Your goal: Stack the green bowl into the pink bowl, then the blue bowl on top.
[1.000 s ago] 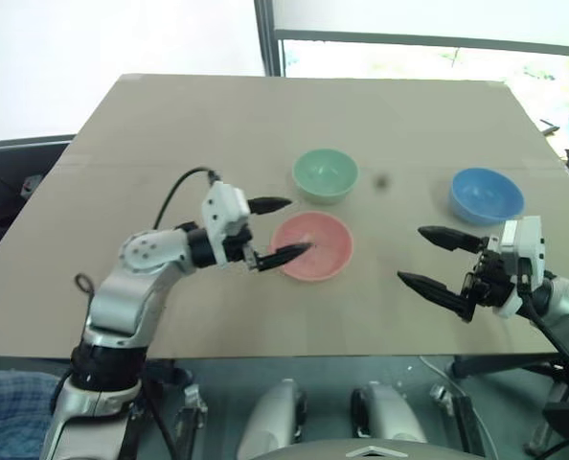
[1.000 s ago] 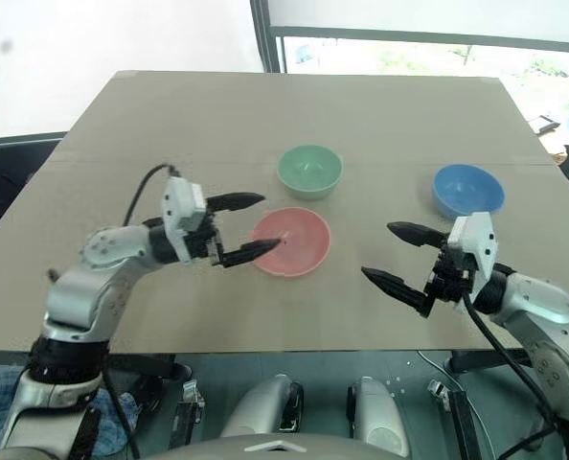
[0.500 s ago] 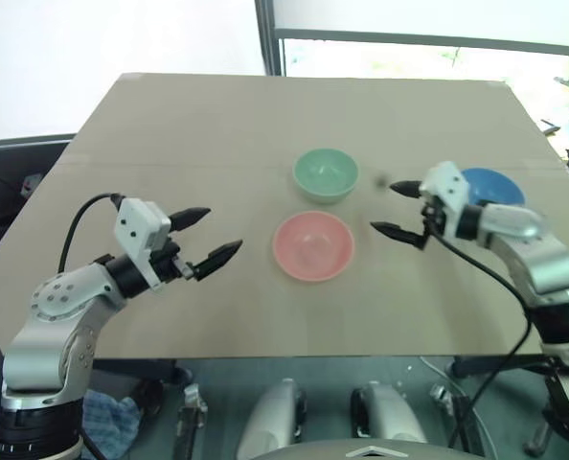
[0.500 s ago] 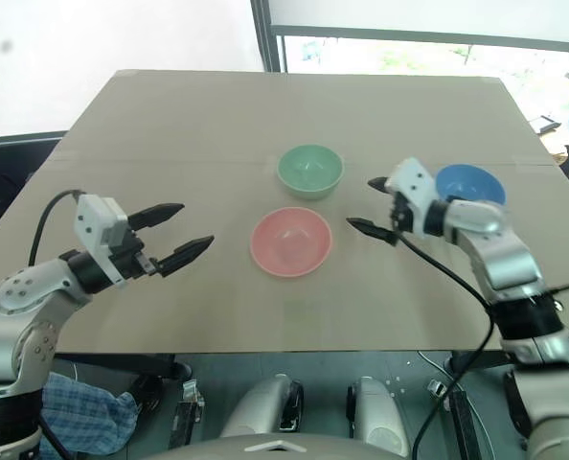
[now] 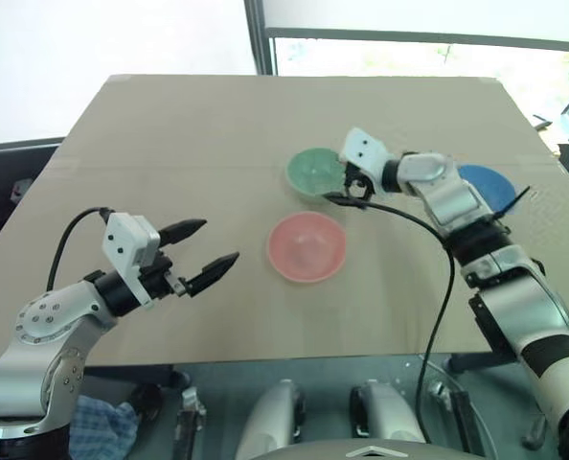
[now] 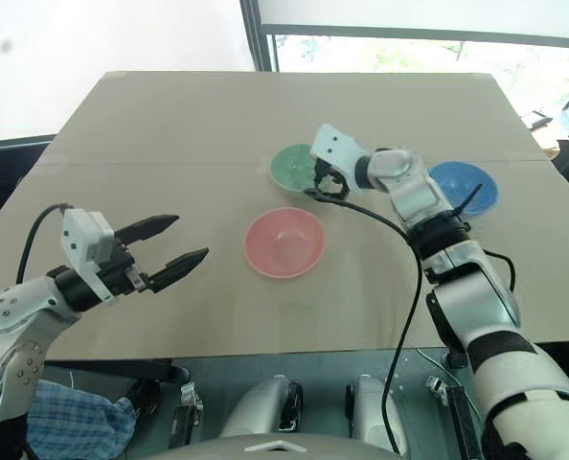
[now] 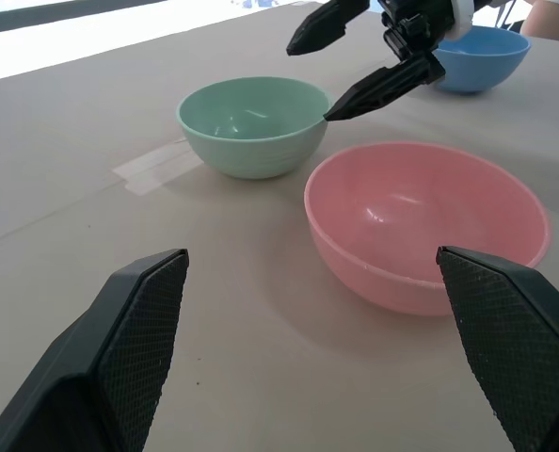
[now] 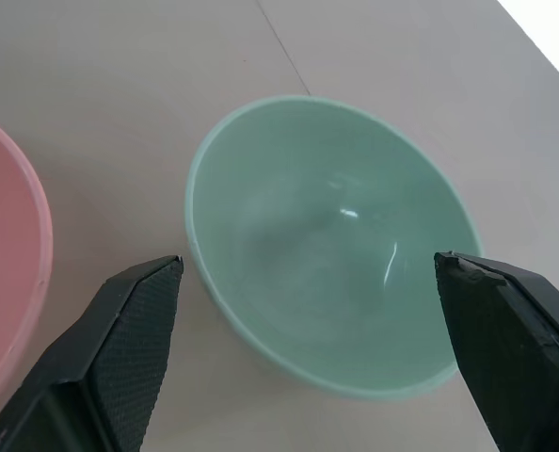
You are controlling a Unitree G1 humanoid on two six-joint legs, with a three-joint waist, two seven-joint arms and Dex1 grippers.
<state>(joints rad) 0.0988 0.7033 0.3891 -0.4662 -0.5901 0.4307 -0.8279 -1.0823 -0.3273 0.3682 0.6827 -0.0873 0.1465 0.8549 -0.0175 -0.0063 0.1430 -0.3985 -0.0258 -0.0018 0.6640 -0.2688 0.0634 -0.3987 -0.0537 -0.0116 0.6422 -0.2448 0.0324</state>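
we take the pink bowl (image 5: 307,246) as our landmark: it sits upright near the middle of the table (image 5: 170,134), empty, its inside smooth and bare. the green bowl (image 5: 314,172) stands just beyond it, a little apart, with a strip of bare table between the two rims, and it too holds nothing. the blue bowl (image 5: 489,187) lies well off to the pink bowl's right and a bit farther back, partly covered by our right forearm, but we can see into most of it, and it is empty.

our right gripper (image 5: 342,188) hangs at the near right edge of the green bowl, beyond the pink bowl, its two black fingers (image 7: 381,87) spread wide and holding nothing; from its wrist view the green bowl sits between the splayed fingers, whether a tip touches the rim we cannot tell. our left gripper (image 5: 202,254) hovers well to the pink bowl's left, over bare table, jaws equally wide apart and empty, pointing toward the pink bowl (a black cable (image 5: 74,240) loops back from its wrist).

a faint seam with a patch of clear tape (image 7: 157,163) runs across the table beside the green bowl. nothing stands between the green and pink bowls.
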